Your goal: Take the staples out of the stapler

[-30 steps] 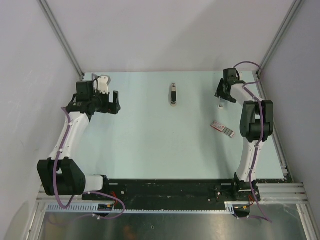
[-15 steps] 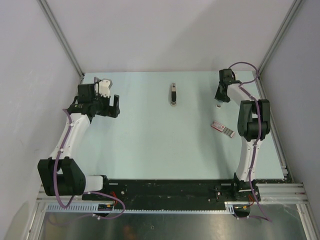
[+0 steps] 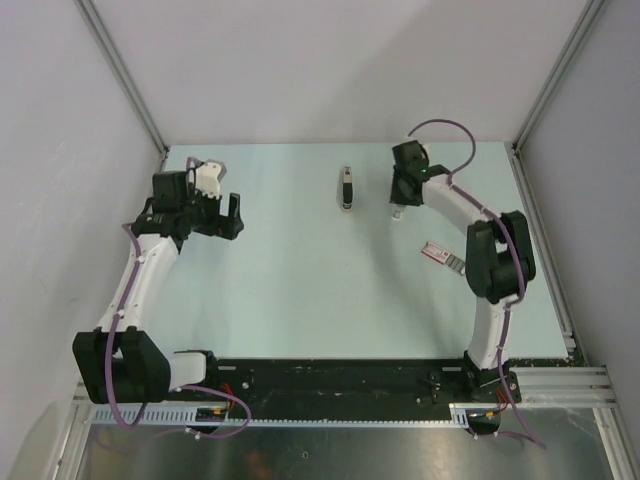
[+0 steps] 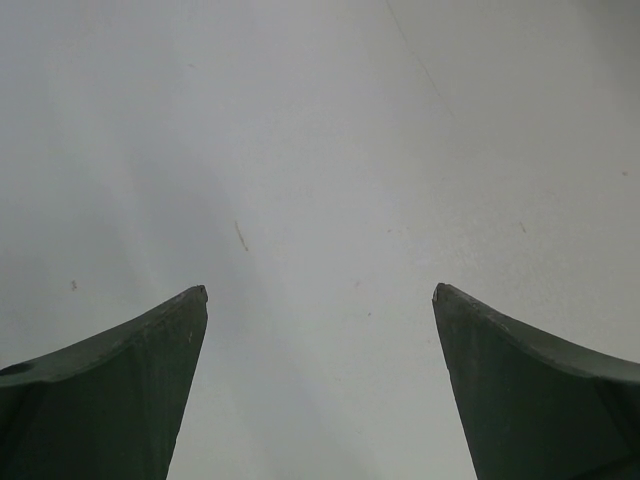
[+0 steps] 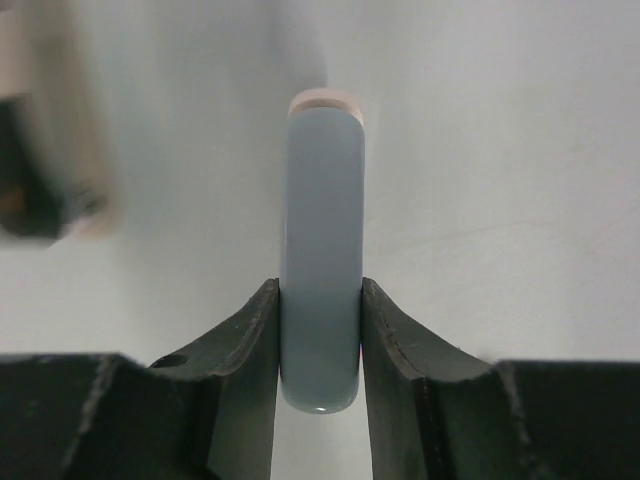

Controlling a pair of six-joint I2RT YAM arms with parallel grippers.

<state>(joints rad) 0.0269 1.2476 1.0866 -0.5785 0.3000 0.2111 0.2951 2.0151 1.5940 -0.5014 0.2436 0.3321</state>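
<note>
- Slim dark-grey stapler w/ silver metal parts (image 3: pixel 346 189) lies flat on pale-green table (image 3: pixel 290 280), far-centre, long axis running near-to-far, nothing touching it.
- Right claw (image 3: pixel 400 200) is just right of the stapler, apart from it.
- Right wrist view: right claw (image 5: pixel 320 285) is clamped on a light-blue rounded plastic piece (image 5: pixel 322 230), fingers (image 5: pixel 255 330) pressing both sides; the piece has a pinkish far end.
- Blurred dark/beige shape (image 5: pixel 45 150) at left of that view; can't tell what.
- Flat pink-and-white box (image 3: pixel 445 257) lies right of centre, nearer than the right claw.
- Left claw (image 3: pixel 232 213) is at far left, well apart from the stapler.
- Left wrist view: left claw (image 4: pixel 320 295) is spread wide w/ only bare table between its fingers.
</note>
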